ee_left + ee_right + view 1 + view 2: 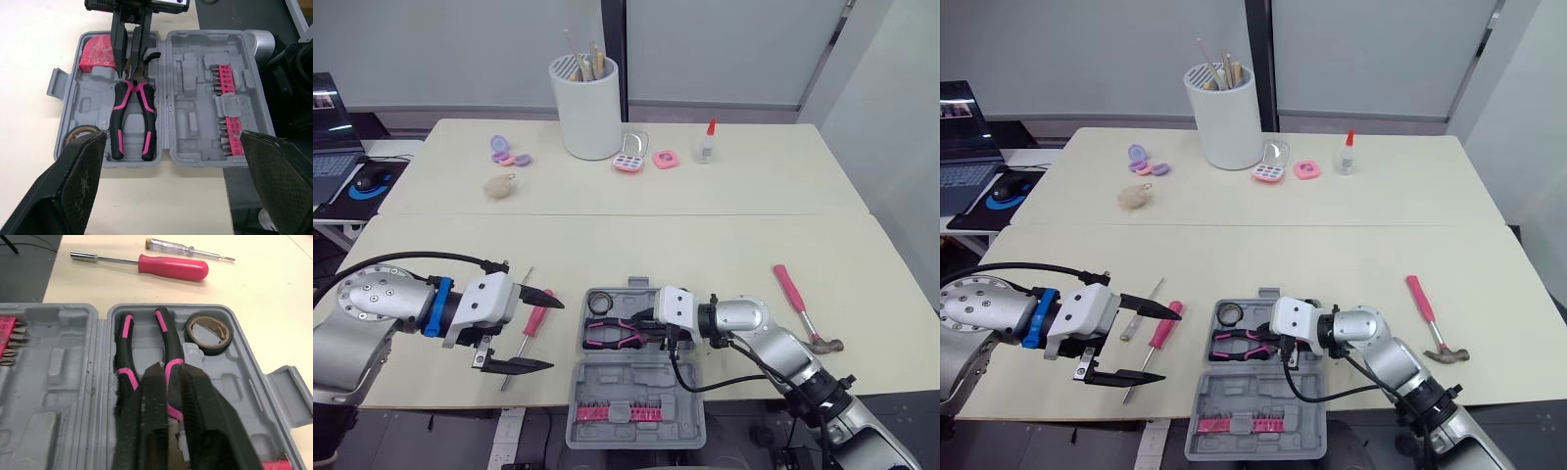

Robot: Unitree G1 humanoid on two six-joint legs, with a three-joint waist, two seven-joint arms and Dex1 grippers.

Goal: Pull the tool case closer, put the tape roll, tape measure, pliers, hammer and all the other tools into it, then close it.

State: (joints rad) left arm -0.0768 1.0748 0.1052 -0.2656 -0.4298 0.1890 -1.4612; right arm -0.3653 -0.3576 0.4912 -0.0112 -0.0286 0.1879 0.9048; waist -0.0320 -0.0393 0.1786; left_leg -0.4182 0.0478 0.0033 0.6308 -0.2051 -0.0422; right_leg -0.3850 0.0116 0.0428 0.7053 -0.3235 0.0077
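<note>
The grey tool case (636, 387) lies open at the table's front edge, its lid with a pink bit strip (617, 413) nearest me. In the tray lie the black tape roll (599, 304), a red tape measure (100, 51) and the pink-handled pliers (612, 336). My right gripper (643, 328) is closing on the pliers' head, low over the tray. My left gripper (544, 333) hangs open left of the case, over the red-handled screwdriver (536, 318). A clear tester screwdriver (1133, 323) lies beside that. The pink-handled hammer (800, 304) rests on the table to the right.
On the far table stand a white cup of brushes (585, 108), small cosmetic items (629, 157) and a glue bottle (707, 144). A laptop (333, 142) and mouse (372, 178) sit on a side desk at far left. The case overhangs the front edge.
</note>
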